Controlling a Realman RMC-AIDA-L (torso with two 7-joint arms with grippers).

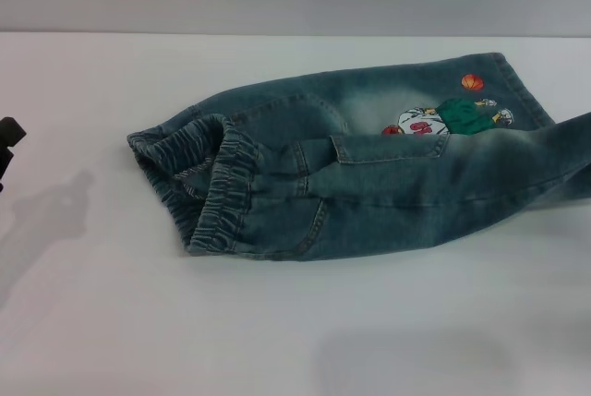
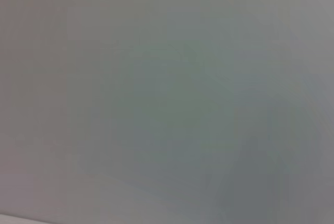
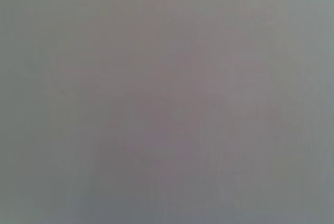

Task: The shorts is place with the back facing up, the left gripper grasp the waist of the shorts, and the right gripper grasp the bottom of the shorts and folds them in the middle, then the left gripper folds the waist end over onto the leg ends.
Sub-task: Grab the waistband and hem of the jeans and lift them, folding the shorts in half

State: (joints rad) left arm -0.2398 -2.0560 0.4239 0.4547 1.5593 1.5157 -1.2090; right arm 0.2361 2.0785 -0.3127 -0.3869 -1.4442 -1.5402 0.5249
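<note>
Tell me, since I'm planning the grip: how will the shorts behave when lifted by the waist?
The shorts look floppy: the denim lies creased and folded, so the legs would probably sag and trail. The gathered waist is bunched thick, likely easy to pinch. The left tool hangs above the table.

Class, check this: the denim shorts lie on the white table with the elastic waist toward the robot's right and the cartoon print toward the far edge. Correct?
Not quite. The head view shows the waist of the shorts toward the robot's left, not right. The cartoon print is toward the far edge of the table.

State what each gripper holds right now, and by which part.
The right gripper holds the shorts by a leg end; the left holds nothing. One leg of the shorts is held up off the table; the left gripper hangs apart above the table at the left, and the right gripper is out of view.
</note>
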